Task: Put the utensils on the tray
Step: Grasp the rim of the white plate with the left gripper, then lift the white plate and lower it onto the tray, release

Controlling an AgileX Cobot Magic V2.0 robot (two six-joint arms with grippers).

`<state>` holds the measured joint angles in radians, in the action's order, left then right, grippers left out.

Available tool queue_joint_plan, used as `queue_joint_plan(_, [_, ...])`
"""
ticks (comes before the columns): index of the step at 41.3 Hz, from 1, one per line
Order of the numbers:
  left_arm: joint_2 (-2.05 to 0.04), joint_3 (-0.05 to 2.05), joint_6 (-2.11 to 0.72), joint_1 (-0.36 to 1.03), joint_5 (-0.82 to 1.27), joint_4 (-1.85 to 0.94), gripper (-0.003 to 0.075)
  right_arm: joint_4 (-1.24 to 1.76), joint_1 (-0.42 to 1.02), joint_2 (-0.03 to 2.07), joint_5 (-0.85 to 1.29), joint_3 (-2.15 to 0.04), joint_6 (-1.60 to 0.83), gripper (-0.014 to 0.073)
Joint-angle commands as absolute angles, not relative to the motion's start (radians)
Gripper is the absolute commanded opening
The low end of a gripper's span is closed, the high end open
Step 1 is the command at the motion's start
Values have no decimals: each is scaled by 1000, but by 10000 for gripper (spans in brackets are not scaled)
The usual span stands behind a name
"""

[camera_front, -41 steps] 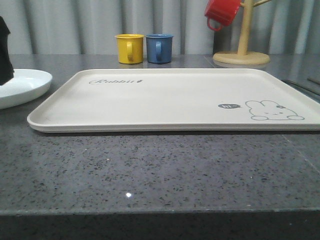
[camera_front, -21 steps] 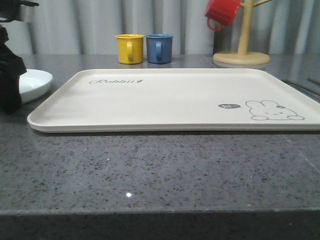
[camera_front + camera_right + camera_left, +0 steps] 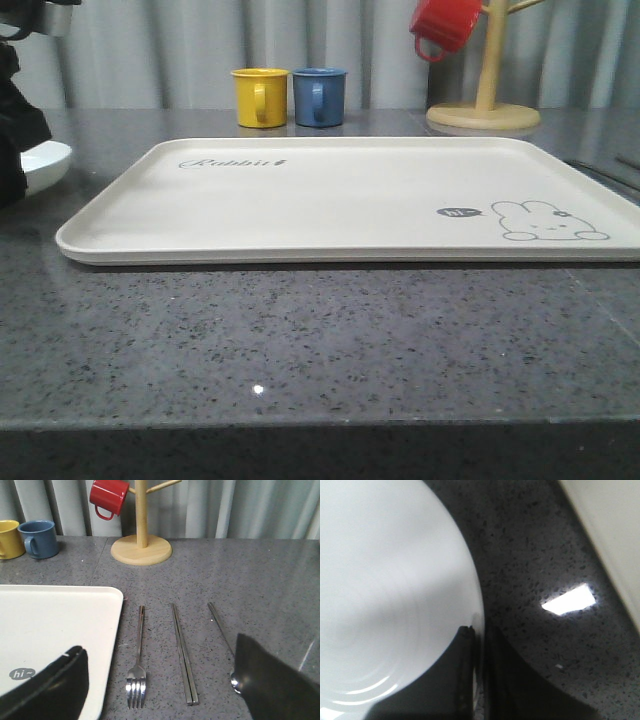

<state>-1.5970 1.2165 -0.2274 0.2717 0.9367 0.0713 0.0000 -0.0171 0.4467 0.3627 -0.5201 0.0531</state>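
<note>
Bare cream tray [image 3: 340, 195], fork [image 3: 138, 655], chopsticks [image 3: 182, 650], spoon [image 3: 222, 632] lying beside it

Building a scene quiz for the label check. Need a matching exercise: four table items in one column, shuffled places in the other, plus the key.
Things:
1. fork
2. red mug
3. spoon
4. chopsticks

Places:
A. hanging on the wooden mug stand
B. on the counter, next to the tray edge
C. between the other two utensils
D. partly hidden by a finger of the right gripper

Pairs: 1-B, 2-A, 3-D, 4-C
</note>
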Motion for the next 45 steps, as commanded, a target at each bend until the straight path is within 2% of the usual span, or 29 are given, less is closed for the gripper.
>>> queue_joint_plan(1, [-1538,1300,-214,302,957,65,-19,0,-24,458,288,-558,49,617])
queue_joint_plan(16, [-1531,1574,-214,551,999,122,-19,0,-24,458,288,-558,49,617])
queue_joint_plan(27, [-1600,1601,-214,717,995,80,-19,0,-24,458,288,-558,49,617])
queue_joint_plan(45, [-1774,1601,-214,754,1045,12,-19,0,-24,458,288,-558,49,617])
